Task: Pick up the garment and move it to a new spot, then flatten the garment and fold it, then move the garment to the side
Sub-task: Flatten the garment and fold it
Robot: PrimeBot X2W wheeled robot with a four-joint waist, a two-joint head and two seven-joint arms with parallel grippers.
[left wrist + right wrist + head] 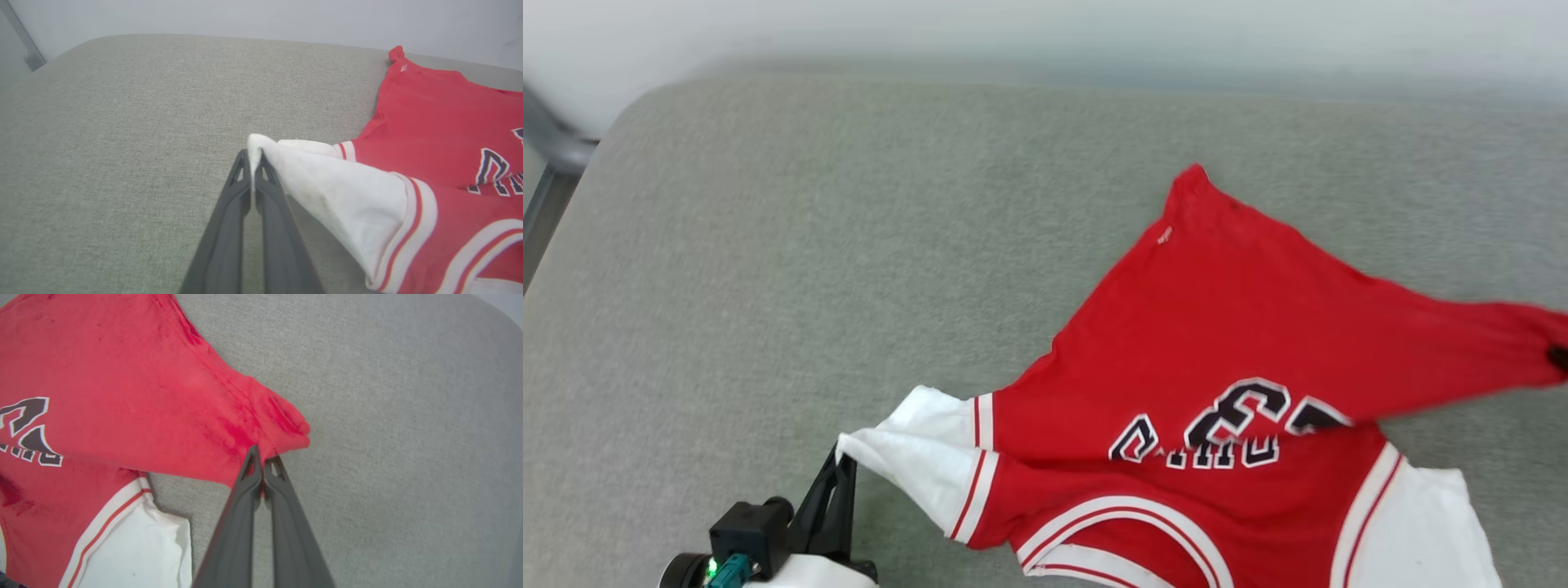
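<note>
Garment (1217,327) lies on right half of grey cushion (768,245), print side up, collar toward robot. Left gripper (254,157) pinches tip of white sleeve, holding it just off cushion. Right gripper (264,459) is clamped on red hem corner, with fabric stretched out toward right edge.

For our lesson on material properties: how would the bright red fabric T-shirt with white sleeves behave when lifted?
Probably floppy: the bright red T-shirt pulls to a point where the left gripper, jaws shut, pinches its white sleeve. Likely light: the right gripper holds a red corner by a small pinch. Expect sagging between.
</note>
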